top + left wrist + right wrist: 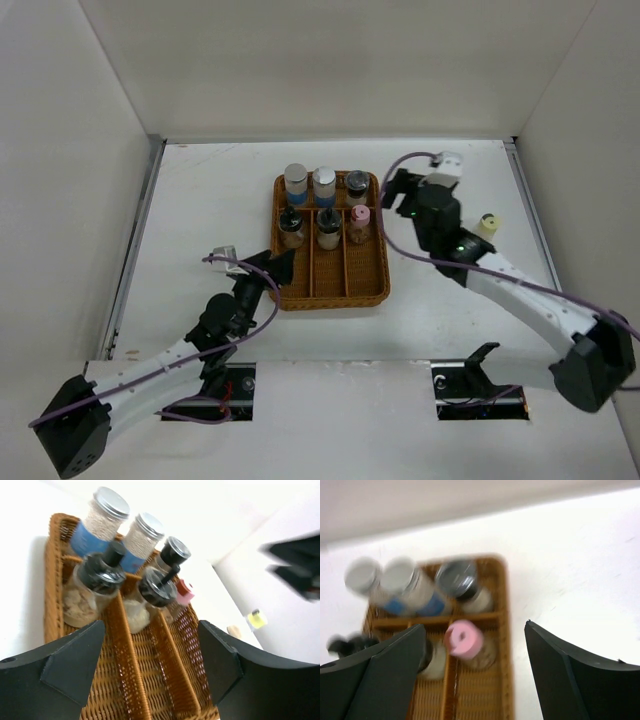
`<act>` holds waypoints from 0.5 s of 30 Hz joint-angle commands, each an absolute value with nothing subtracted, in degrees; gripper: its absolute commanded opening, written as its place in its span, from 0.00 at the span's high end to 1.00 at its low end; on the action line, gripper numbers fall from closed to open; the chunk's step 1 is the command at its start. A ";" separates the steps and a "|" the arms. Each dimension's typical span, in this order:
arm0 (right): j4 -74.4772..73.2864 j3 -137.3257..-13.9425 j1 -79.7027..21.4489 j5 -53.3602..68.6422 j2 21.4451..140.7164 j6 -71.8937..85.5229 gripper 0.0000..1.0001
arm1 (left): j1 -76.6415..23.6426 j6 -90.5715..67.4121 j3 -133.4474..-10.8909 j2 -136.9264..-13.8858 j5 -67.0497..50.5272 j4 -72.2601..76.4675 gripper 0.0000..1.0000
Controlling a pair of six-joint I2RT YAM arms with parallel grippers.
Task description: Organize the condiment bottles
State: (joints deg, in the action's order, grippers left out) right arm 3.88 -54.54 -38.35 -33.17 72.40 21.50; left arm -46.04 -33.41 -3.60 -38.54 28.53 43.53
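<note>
right gripper point(392, 188) is spread wide and empty, just right of the wicker tray point(330, 300). left gripper point(283, 262) is spread and empty too, at the tray's near left corner. six bottles point(326, 186) stand in the tray's far half. the cream-capped bottle point(487, 224) stands alone, further right. it looks light, hard and slippery, so pinch its sides under the cap.

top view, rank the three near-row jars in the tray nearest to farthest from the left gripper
1. Left black-topped jar, left compartment, just past the left gripper.
2. Middle black-topped jar, middle compartment.
3. Pink-capped jar, right compartment.
</note>
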 commanded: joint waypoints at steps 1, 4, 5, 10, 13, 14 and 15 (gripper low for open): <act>2.82 -50.29 -28.55 -35.94 64.45 23.81 0.13 | -44.61 -35.59 -2.81 -36.75 32.07 41.85 0.26; -2.09 -48.52 -18.71 -37.35 60.65 24.96 0.08 | -42.42 -37.17 -2.11 -32.54 34.79 38.51 0.25; -4.11 -48.69 -15.54 -38.05 60.82 24.53 0.07 | -41.36 -37.79 -1.76 -30.95 36.46 37.02 0.25; -7.03 -48.60 -5.15 -38.68 66.17 24.26 0.04 | -36.70 -44.19 -1.75 -26.02 40.69 25.78 0.23; -6.68 -50.00 -3.21 -37.53 70.65 24.35 0.03 | -33.01 -48.59 -3.25 -29.34 41.05 20.75 0.23; -6.68 -50.71 -2.86 -37.27 72.32 24.35 0.03 | -31.78 -50.26 -3.60 -31.10 40.70 19.44 0.23; -6.68 -51.41 -2.59 -37.09 73.99 24.52 0.03 | -30.47 -52.19 -4.04 -32.59 40.00 17.94 0.23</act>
State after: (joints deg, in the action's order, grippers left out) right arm -6.02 -49.65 -3.29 -37.69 71.48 24.01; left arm -32.93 -45.47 -3.33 -29.54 39.05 25.02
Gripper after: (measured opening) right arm 0.966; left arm 0.768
